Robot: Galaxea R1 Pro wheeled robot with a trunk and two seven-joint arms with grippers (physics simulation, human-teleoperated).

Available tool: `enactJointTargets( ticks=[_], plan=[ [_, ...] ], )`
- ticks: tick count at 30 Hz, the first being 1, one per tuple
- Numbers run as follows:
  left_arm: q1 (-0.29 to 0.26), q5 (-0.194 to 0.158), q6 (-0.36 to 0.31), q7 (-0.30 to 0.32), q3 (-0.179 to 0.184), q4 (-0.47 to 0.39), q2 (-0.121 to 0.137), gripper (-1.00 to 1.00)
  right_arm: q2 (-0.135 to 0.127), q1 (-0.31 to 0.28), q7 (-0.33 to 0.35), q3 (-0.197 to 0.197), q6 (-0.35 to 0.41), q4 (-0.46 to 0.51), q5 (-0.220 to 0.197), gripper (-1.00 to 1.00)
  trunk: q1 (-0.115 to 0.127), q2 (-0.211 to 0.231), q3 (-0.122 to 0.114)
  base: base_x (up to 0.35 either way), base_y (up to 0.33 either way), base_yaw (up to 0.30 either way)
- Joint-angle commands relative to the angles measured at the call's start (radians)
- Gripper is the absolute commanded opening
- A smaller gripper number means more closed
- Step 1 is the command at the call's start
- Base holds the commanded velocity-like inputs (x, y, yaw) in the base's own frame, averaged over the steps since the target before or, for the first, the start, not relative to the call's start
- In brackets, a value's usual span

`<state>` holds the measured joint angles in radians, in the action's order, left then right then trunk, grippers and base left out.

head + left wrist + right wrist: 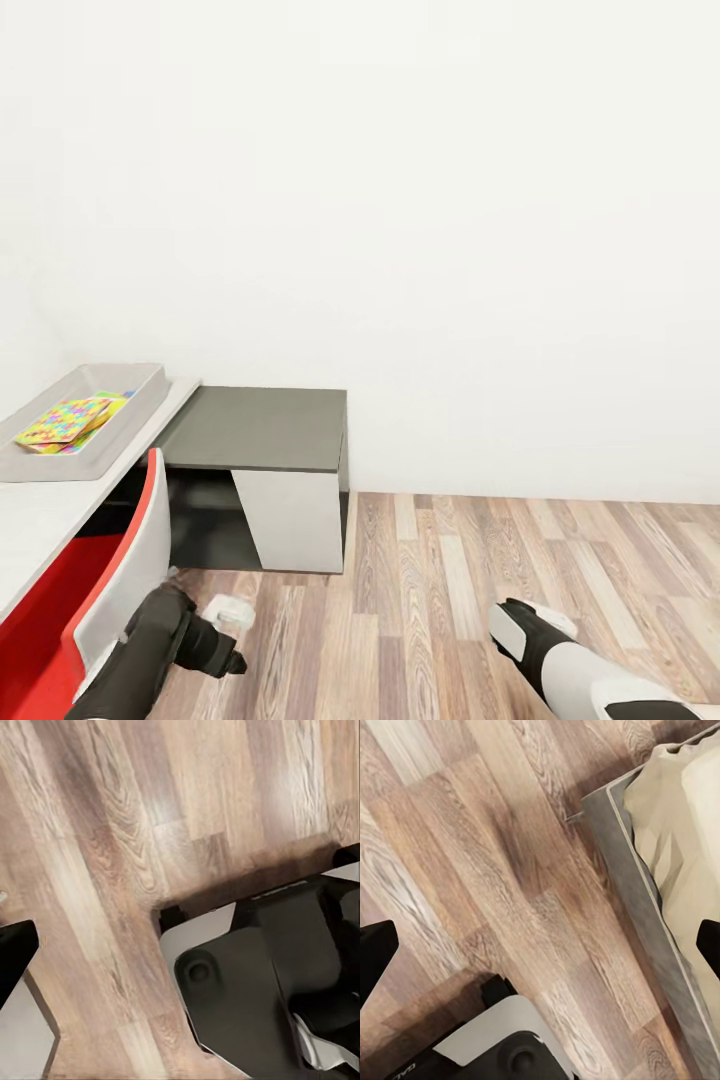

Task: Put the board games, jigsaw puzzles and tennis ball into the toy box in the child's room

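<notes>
Head cam faced a blank white wall over wood floor. Table ran along the left, its lower dark section in the corner. Toy box sat on the light top near that end, holding the puzzles stacked flat, a bit askew.

A red and white chair stood beside the table, by the left arm. Right arm hung low over bare floor.

Left gripper: one dark fingertip showed at the frame edge, nothing visible between the fingers; couldn't tell its opening. The robot's base lay beneath it.

Right gripper: fingertips at opposite frame edges, spread wide, empty, above floor next to the bed with its grey frame and beige mattress.
</notes>
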<state>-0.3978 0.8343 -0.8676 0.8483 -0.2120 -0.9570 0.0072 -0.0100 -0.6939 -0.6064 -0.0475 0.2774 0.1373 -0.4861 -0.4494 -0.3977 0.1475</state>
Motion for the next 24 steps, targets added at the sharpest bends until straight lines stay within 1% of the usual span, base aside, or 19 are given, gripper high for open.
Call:
enactJointTargets(
  ticks=[1, 2, 3, 5, 6, 7, 8, 9, 10, 11, 13, 14, 16, 18, 20, 22, 24],
  plan=[
    [-0.001, 0.000, 0.036, -0.059, -0.035, 0.047, -0.010, 1.00, 0.001, 0.000, -0.004, -0.006, 0.010, 0.002, -0.002, 1.00, -0.001, -0.002, 0.002, 0.000, 0.000, 0.000],
    [-0.001, -0.006, 0.056, -0.096, -0.053, 0.070, -0.015, 1.00, 0.002, 0.000, -0.004, -0.006, 0.009, 0.002, -0.002, 1.00, -0.001, -0.002, 0.002, 0.000, 0.000, 0.000],
    [-0.001, -0.018, 0.102, -0.174, -0.090, 0.117, -0.024, 1.00, 0.004, 0.000, -0.004, -0.006, 0.009, 0.002, -0.002, 1.00, -0.001, -0.002, 0.002, 0.000, 0.000, 0.000],
    [-0.001, -0.053, 0.215, -0.344, -0.160, 0.210, -0.034, 1.00, 0.010, 0.000, -0.004, -0.006, 0.008, 0.002, -0.001, 1.00, -0.001, -0.002, 0.002, 0.000, 0.000, 0.000],
    [-0.001, -0.065, 0.246, -0.386, -0.178, 0.235, -0.035, 1.00, 0.012, 0.000, -0.004, -0.006, 0.008, 0.002, -0.001, 1.00, -0.001, -0.002, 0.002, 0.000, 0.000, 0.000],
    [-0.001, -0.093, 0.311, -0.468, -0.215, 0.288, -0.036, 1.00, 0.018, 0.001, -0.004, -0.007, 0.008, 0.002, -0.001, 1.00, -0.001, -0.002, 0.002, 0.000, 0.000, 0.000],
    [-0.001, -0.110, 0.343, -0.507, -0.234, 0.316, -0.036, 1.00, 0.022, 0.001, -0.004, -0.007, 0.008, 0.002, 0.000, 1.00, -0.001, -0.002, 0.002, 0.000, 0.000, 0.000],
    [-0.001, -0.142, 0.407, -0.580, -0.270, 0.377, -0.036, 1.00, 0.035, 0.001, -0.004, -0.007, 0.008, 0.001, 0.004, 1.00, -0.001, -0.002, 0.002, 0.000, 0.000, 0.000],
    [-0.001, -0.157, 0.438, -0.615, -0.285, 0.408, -0.035, 1.00, 0.042, 0.001, -0.004, -0.007, 0.008, 0.001, 0.008, 1.00, -0.001, -0.002, 0.002, 0.000, 0.000, 0.000],
    [-0.002, -0.181, 0.500, -0.678, -0.310, 0.471, -0.034, 1.00, 0.057, 0.001, -0.004, -0.007, 0.008, 0.001, 0.022, 1.00, -0.001, -0.002, 0.002, 0.000, 0.000, 0.000],
    [-0.002, -0.206, 0.615, -0.788, -0.339, 0.574, -0.031, 1.00, 0.085, 0.008, -0.004, -0.007, 0.008, 0.000, 0.068, 1.00, -0.001, -0.002, 0.002, 0.000, 0.000, 0.000],
    [-0.002, -0.210, 0.640, -0.812, -0.343, 0.593, -0.030, 1.00, 0.091, 0.011, -0.004, -0.007, 0.008, -0.001, 0.080, 1.00, -0.001, -0.002, 0.002, 0.000, 0.000, 0.000],
    [-0.002, -0.218, 0.719, -0.894, -0.352, 0.640, -0.029, 1.00, 0.115, 0.032, -0.004, -0.007, 0.009, -0.003, 0.117, 1.00, -0.001, -0.002, 0.002, 0.000, 0.000, 0.000],
    [-0.002, -0.221, 0.762, -0.953, -0.355, 0.660, -0.028, 1.00, 0.132, 0.063, -0.004, -0.005, 0.007, -0.005, 0.136, 1.00, -0.001, -0.002, 0.002, 0.000, 0.000, 0.000],
    [-0.002, -0.221, 0.777, -0.975, -0.356, 0.670, -0.028, 1.00, 0.135, 0.090, -0.004, -0.005, -0.008, -0.006, 0.143, 1.00, -0.001, -0.002, 0.002, 0.000, 0.000, 0.000],
    [-0.001, -0.220, 0.784, -0.987, -0.356, 0.686, -0.028, 1.00, 0.136, 0.112, -0.005, -0.005, -0.048, -0.007, 0.146, 1.00, -0.001, -0.002, 0.002, 0.000, 0.000, 0.000],
    [0.004, -0.216, 0.789, -0.994, -0.355, 0.728, -0.027, 1.00, 0.140, 0.136, -0.005, -0.004, -0.121, -0.013, 0.144, 1.00, -0.001, -0.002, 0.002, 0.000, 0.000, 0.000]
  ],
)
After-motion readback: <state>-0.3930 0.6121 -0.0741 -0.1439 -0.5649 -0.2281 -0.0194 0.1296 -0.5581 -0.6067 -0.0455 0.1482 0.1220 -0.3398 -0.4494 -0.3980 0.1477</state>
